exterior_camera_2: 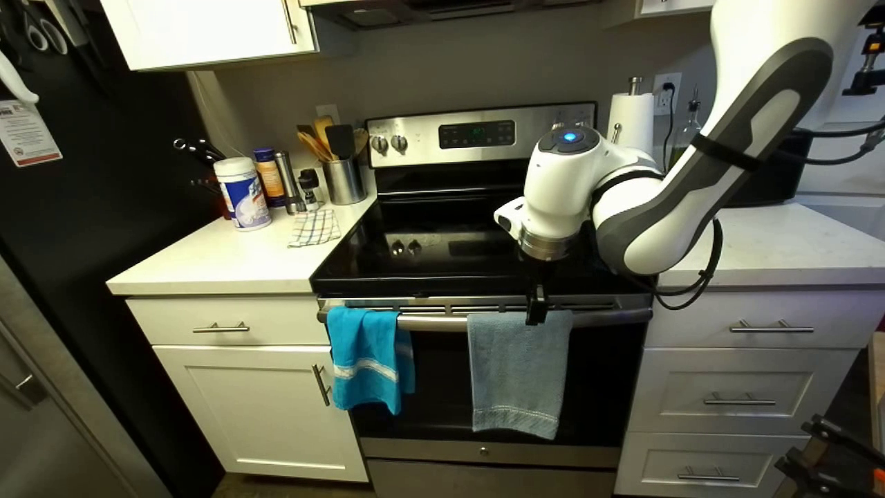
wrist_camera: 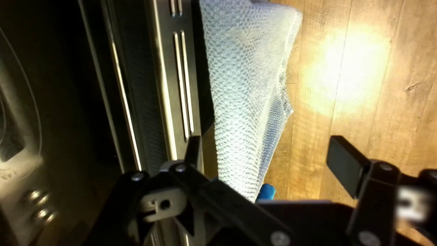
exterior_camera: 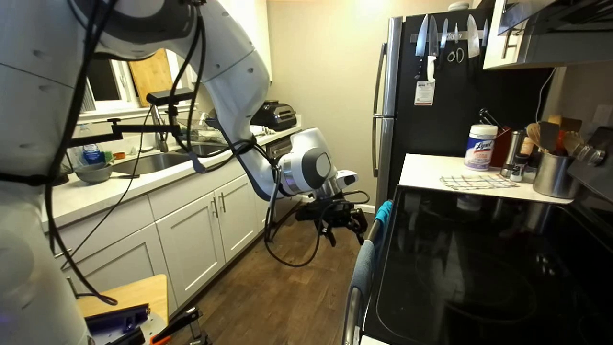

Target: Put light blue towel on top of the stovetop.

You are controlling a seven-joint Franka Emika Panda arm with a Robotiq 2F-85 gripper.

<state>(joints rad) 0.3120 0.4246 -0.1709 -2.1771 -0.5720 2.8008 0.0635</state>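
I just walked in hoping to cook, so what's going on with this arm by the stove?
A robot arm is there to put the light blue towel on the stovetop. Its gripper hovers open, holding nothing; in the wrist view the towel shows between the fingers. The towel hangs over the oven handle, beside a brighter blue towel, so it is not yet on the stovetop.

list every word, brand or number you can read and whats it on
"Lysol", on the white-and-blue plastic canister
Too small or blurred to read:
red-edged white paper tag
green readout on the black rectangular oven display
print on the silver metal knife strip
label on the orange blue-lidded canister
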